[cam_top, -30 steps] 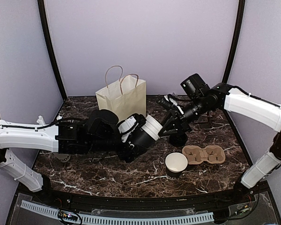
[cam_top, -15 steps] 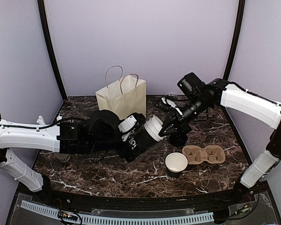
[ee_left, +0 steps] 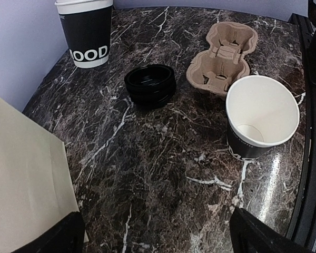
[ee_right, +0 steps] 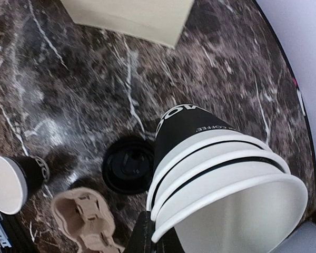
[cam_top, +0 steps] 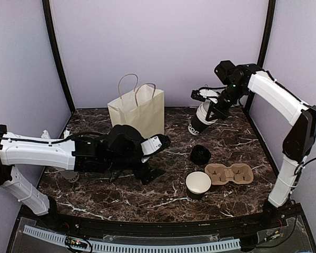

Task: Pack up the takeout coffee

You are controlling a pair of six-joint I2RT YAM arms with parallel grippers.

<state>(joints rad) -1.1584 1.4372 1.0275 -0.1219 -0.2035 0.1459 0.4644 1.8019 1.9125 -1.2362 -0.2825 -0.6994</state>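
The right tool [cam_top: 210, 108] is gripping a stack of nested black-walled, white-rimmed paper cups [cam_top: 201, 120] by its rim at the back right of the dark marble worktop [cam_top: 95, 195]. The stack is leaning slightly; whether its base is touching the worktop cannot be told. The right wrist view is showing the innermost cup empty. A single open paper cup [cam_top: 198, 184] of the same kind is standing upright near the front edge, empty, just beside the left end of the tan moulded-pulp two-hole tray [cam_top: 229, 173], whose holes are holding nothing. A pile of round black plastic lids [cam_top: 200, 154] is sitting between that cup and the held stack. The left tool [cam_top: 155, 158] is held well above the worktop, jaws spread wide with nothing between them, left of the single cup. A cream handled paper bag [cam_top: 137, 109] is standing behind it.
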